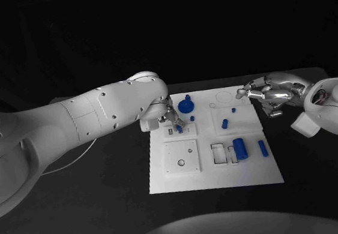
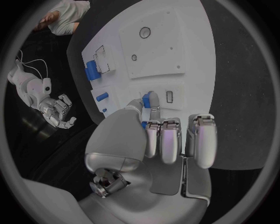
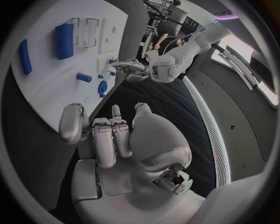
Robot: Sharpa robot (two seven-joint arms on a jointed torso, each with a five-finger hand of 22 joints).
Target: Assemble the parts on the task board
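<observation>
The white task board (image 1: pixel 217 169) lies mid-table. My left hand (image 1: pixel 167 117) hovers over the board's far left part and pinches a small blue part (image 2: pixel 153 99) between thumb and a finger, its tip down beside a small rectangular slot (image 2: pixel 170 96). The same blue part (image 1: pixel 178 129) shows below the fingers. My right hand (image 1: pixel 266 93) hangs at the board's far right corner, fingers loosely bent and apart, holding nothing. In the right wrist view that hand (image 3: pixel 111 135) stands off the board's edge (image 3: pixel 58 93), with the left hand (image 3: pixel 131 67) beyond it.
On the board lie a round blue knob (image 1: pixel 185 105), a short blue cylinder (image 1: pixel 225 123), a larger blue cylinder (image 1: pixel 241 148) and a blue bar (image 1: pixel 263 148) near the right edge. A square plate with a round hole (image 1: pixel 181 156) sits at its near left. Black table surrounds the board.
</observation>
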